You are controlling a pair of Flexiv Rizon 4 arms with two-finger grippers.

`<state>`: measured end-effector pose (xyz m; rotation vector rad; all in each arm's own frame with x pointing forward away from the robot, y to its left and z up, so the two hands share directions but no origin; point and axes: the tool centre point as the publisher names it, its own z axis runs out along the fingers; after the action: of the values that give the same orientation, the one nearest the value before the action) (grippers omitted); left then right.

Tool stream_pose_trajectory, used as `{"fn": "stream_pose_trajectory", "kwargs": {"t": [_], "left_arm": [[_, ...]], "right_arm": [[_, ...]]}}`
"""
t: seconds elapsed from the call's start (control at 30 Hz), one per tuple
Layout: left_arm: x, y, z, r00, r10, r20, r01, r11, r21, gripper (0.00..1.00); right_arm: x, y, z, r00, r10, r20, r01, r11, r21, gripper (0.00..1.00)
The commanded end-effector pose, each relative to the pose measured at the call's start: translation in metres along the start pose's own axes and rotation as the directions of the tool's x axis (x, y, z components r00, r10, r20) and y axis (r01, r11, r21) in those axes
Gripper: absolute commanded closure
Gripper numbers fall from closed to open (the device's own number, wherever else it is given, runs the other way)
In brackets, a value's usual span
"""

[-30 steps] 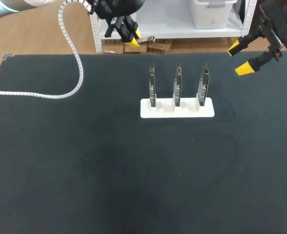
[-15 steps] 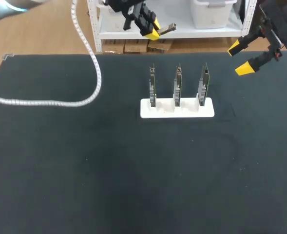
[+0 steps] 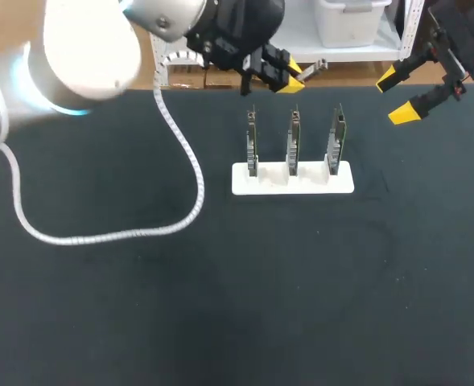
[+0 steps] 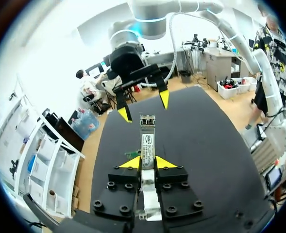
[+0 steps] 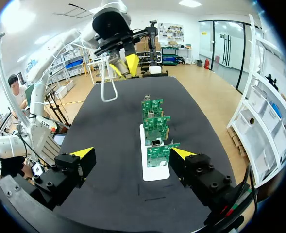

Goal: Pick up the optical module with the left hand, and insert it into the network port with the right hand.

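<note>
While in jaws, module (image 4: 147,138) lengthwise rightward

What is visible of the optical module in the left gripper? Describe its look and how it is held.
The optical module is a slim rectangular bar, silver-grey and metallic in look, with a white printed label on its upper face and an opening at the far end. The left gripper is shut on its rear part. The front sticks out ahead, pointing toward the open right gripper. It hangs in the air beyond the circuit boards, touching only the fingers.
</note>
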<state>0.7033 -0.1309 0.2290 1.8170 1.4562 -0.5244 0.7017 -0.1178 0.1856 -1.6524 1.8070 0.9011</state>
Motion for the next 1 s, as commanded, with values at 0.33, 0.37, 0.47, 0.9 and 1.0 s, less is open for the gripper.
{"fn": "stream_pose_trajectory", "kwargs": {"t": [0.33,0.37,0.47,0.9,1.0], "left_arm": [[-0.026,-0.020,0.012,0.984,0.039,0.172,-0.014,0.989,-0.146,1.00],[-0.027,-0.020,0.015,0.979,0.046,0.199,-0.017,0.990,-0.143,1.00],[-0.030,-0.018,0.023,0.968,0.053,0.245,-0.023,0.992,-0.123,1.00],[-0.028,-0.008,0.035,0.959,0.081,0.272,-0.073,0.997,-0.039,1.00],[-0.028,-0.008,0.035,0.959,0.081,0.272,-0.073,0.997,-0.039,1.00]], "right_arm": [[0.000,0.001,0.000,1.000,0.000,-0.001,0.000,1.000,0.004,0.00],[0.000,0.001,0.000,1.000,0.000,-0.001,0.000,1.000,0.004,0.00],[0.000,0.001,0.000,1.000,0.000,-0.001,0.000,1.000,0.004,0.00],[0.000,0.001,0.000,1.000,0.000,-0.001,0.000,1.000,0.004,0.00],[0.000,0.001,0.000,1.000,0.000,-0.001,0.000,1.000,0.004,0.00]]}}
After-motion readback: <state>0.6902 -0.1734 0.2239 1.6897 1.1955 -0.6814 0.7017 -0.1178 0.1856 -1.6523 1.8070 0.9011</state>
